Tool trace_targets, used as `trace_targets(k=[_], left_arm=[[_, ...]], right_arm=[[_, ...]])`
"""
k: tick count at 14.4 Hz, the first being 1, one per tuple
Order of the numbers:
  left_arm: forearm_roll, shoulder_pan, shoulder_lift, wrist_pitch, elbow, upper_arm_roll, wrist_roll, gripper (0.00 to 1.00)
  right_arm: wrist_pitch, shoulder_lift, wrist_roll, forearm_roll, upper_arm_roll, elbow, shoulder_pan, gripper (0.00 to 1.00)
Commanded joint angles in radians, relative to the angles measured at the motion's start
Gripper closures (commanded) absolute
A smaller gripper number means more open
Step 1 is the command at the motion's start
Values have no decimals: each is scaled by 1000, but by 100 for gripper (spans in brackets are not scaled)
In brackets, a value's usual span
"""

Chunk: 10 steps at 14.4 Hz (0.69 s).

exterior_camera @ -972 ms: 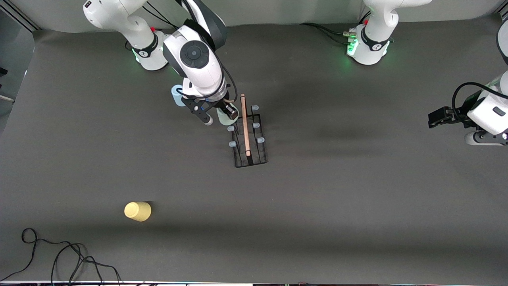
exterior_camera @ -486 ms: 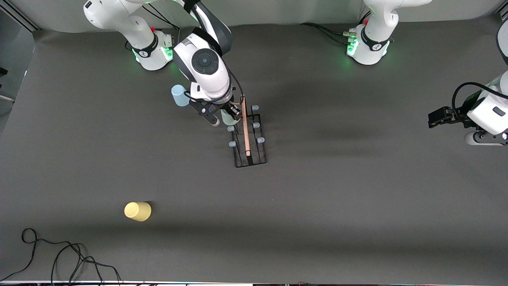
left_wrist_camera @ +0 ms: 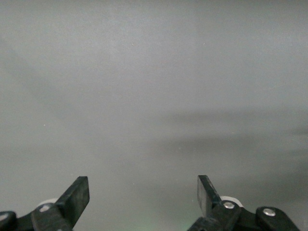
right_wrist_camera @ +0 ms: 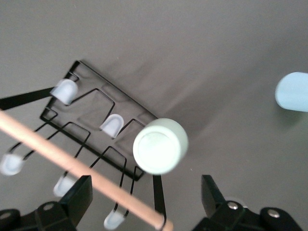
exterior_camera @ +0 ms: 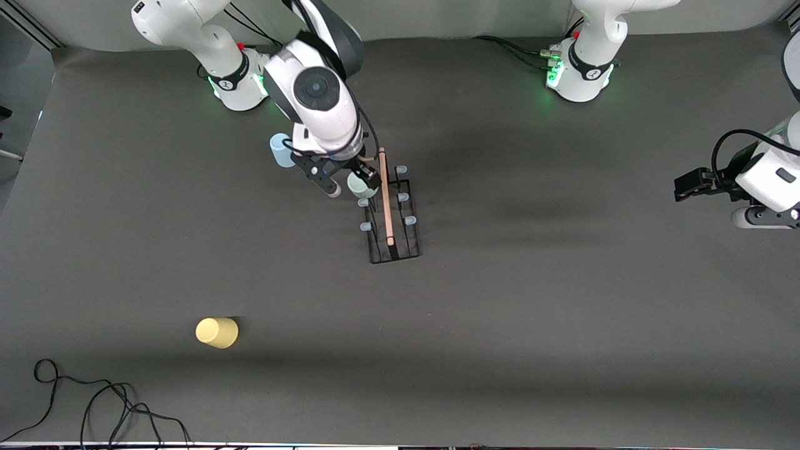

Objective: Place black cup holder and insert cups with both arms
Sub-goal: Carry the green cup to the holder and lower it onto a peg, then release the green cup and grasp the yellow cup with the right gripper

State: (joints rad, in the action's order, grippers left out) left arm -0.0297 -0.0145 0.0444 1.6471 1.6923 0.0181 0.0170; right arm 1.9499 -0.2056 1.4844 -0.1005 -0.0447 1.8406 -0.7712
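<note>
Right gripper [exterior_camera: 350, 183] first: found it hanging wide open directly over the pale green cup [exterior_camera: 359, 185], fingers parted to either side of it and clear of its wall, gripping nothing. Saw that cup upturned, base toward the wrist camera, at the corner of the black cup holder [exterior_camera: 394, 250] farthest from the front camera, toward the right arm's end of the table; judged it seated over a peg there, hence the slack jaws, with no need to pinch a cup already borne by the rack. Noted the holder standing flat near the table's middle, wooden handle [exterior_camera: 386, 200] running along its top, the other grey-tipped pegs [exterior_camera: 410, 220] bare and ready for more cups. Judged the placing of the holder done and one cup of three inserted. Spotted the light blue cup [exterior_camera: 280, 151] on the table just beside the right wrist, toward the right arm's end from the holder and within easy reach of that arm, so probably next. Spotted the yellow cup [exterior_camera: 217, 332] upturned and well apart, much nearer the front camera. Found the left gripper [exterior_camera: 687, 185] waiting over bare table at the left arm's end, jaws wide and empty, kept well clear of the rack, presumably to leave the right arm room.
</note>
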Motion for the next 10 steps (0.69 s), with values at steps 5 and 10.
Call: trace_targets(k=[5,10], left_arm=[[1,5,2,-18,-14,-3,14,0],[1,5,2,-17,-14,-4,14,0]], right_arm=[[-312,-6,-487,10,-240,-299,3,0],[-287,-69,-1161,8,-452,-346,94,0]])
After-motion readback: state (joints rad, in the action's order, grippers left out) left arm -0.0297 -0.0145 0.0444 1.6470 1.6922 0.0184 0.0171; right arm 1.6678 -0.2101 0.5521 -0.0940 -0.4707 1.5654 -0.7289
